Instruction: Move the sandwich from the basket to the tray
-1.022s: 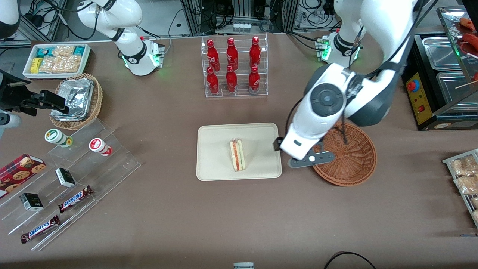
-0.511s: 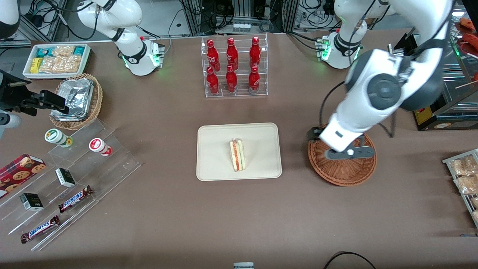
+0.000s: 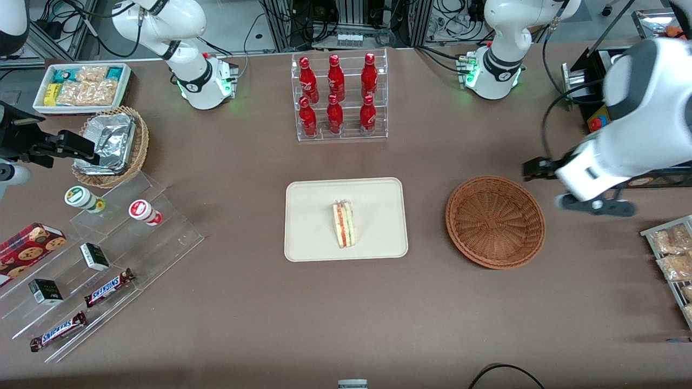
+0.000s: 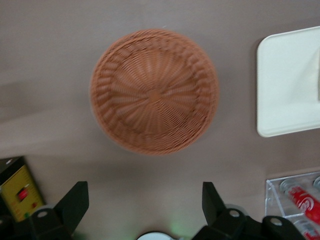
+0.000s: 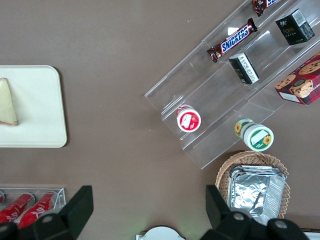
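Sandwich (image 3: 344,224) sits on the tray (image 3: 313,237), roughly mid-tray, standing on one edge with the red and green filling facing up. Basket (image 3: 494,221) is bare, nothing in it in either the front or the wrist view. By that layout the placement looks done.

Gripper (image 4: 142,210) is raised, off to the working arm's end of the table, beside the basket and well apart from the tray. Fingers (image 4: 75,202) are spread wide with nothing between them; in the front view the gripper is partly masked by the arm, so I'm going by the wrist view.

Handling judgement: light, soft bread, crushes easily, and the layers could shear or slide apart. If it needs regrasping, take it across the two flat bread faces near the middle of the wedge, with low force. Avoid the thin tip.
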`<action>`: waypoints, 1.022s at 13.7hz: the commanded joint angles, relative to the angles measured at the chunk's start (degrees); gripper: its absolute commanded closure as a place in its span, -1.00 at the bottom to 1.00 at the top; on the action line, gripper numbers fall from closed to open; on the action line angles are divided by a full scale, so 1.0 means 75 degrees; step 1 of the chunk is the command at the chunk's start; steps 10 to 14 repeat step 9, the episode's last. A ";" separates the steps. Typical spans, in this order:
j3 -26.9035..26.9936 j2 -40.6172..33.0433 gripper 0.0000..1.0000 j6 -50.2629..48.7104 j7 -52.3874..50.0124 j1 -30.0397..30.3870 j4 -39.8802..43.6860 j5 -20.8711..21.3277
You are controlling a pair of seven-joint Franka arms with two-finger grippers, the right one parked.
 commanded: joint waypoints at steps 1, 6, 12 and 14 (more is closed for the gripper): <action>0.0567 -0.0575 -1.00 -0.0456 0.0271 -0.0167 -0.0099 -0.0150; 0.1237 -0.1056 -1.00 -0.0645 0.0515 -0.0555 -0.0076 -0.0138; 0.1132 -0.1139 -1.00 -0.0727 0.0599 -0.0555 0.0006 -0.0138; 0.1132 -0.1139 -1.00 -0.0727 0.0599 -0.0555 0.0006 -0.0138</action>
